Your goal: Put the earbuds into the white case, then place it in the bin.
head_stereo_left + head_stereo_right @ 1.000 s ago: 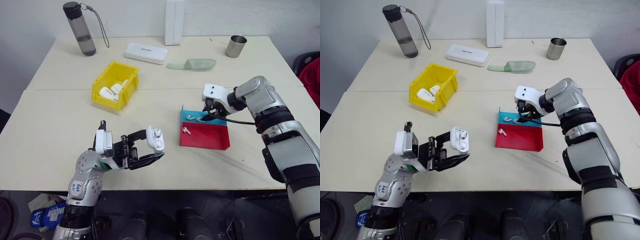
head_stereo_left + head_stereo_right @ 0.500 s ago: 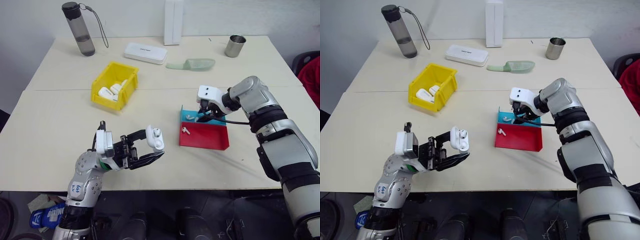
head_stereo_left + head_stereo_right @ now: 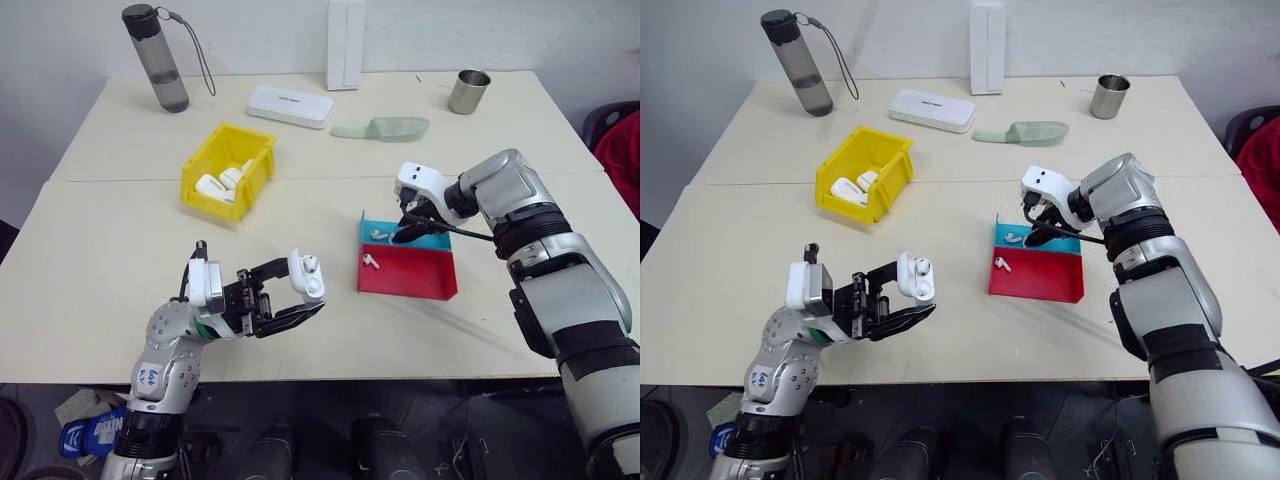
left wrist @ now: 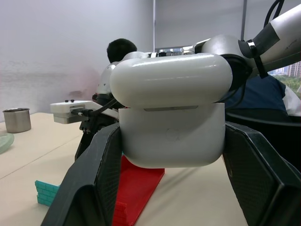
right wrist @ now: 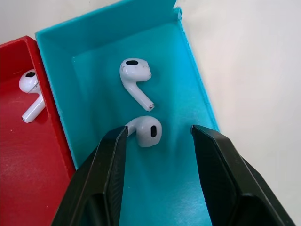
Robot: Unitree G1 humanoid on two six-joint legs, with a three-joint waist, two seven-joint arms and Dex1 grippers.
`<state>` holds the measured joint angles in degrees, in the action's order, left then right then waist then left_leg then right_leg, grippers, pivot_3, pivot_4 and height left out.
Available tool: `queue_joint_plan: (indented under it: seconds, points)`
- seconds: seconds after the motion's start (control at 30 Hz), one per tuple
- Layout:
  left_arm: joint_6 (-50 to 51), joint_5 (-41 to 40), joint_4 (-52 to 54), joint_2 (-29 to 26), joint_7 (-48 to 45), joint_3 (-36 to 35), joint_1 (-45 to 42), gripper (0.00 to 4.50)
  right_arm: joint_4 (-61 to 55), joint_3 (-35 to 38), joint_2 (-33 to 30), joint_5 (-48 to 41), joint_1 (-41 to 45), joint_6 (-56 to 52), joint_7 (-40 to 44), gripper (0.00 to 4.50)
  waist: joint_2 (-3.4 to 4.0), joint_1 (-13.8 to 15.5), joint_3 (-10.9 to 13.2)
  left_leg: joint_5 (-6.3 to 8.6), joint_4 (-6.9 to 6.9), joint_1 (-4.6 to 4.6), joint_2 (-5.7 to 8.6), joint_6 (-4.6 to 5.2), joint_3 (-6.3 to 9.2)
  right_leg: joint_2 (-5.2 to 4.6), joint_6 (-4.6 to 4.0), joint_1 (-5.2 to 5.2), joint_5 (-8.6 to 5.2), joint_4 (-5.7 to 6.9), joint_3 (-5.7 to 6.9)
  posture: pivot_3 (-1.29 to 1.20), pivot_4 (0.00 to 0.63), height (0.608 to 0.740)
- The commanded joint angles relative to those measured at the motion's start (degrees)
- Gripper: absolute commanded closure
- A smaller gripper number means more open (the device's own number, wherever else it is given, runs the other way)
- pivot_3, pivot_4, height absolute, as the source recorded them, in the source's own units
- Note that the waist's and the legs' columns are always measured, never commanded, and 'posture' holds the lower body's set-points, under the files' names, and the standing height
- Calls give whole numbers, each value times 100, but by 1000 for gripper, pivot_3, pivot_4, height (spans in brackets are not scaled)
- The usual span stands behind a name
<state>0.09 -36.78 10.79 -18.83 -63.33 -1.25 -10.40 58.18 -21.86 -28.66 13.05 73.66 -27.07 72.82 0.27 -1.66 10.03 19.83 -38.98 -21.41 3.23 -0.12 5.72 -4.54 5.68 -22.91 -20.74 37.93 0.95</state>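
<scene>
My left gripper (image 3: 298, 293) is shut on the white case (image 3: 307, 276), held above the table's near side; in the left wrist view the case (image 4: 171, 117) sits between both fingers. My right gripper (image 3: 408, 229) hangs open over the blue end of the red-and-blue tray (image 3: 418, 277). In the right wrist view its fingers straddle one of the earbuds (image 5: 147, 131) on the blue floor. A second earbud (image 5: 135, 76) lies just beyond it, and a third (image 5: 30, 92) lies in the red part. The yellow bin (image 3: 262, 172) stands at the left rear, with white cases inside.
Along the far side stand a dark water bottle (image 3: 158, 58), a flat white box (image 3: 291, 105), a tall white box (image 3: 346, 42), a pale green scoop (image 3: 385, 128) and a metal cup (image 3: 468, 91). A person (image 4: 122, 47) is behind the right arm in the left wrist view.
The right gripper has rolled at the wrist while staying over the tray's blue end. The left gripper and the case have not moved.
</scene>
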Motion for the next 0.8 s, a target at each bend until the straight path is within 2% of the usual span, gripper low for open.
queue_joint_plan:
  seconds: [0.03,0.37,0.57,0.8]
  points:
    - [-59,-40,194,-22,2,-27,49,1739,-326,221,-8,-88,-14,-295,-172,2359,0,0,0,0,0,0,0,0,-1,0,0,0,0,0,-1,0,150,740]
    - [-65,-18,182,-3,-2,12,42,1739,-823,225,-86,-108,-205,-701,-222,2359,0,-1,0,0,-1,0,1,0,-1,0,0,0,0,0,-2,0,150,740]
    - [-46,-45,213,-33,-7,-15,88,1739,-1022,279,-166,-241,33,-630,194,2359,0,0,0,0,-1,0,1,0,-2,0,0,0,0,1,-2,0,150,740]
    - [-35,-51,223,-53,0,-34,124,1739,-1149,67,-4,-111,-68,338,226,2359,0,-6,0,0,0,0,0,-1,-2,1,0,-5,0,4,-2,0,150,740]
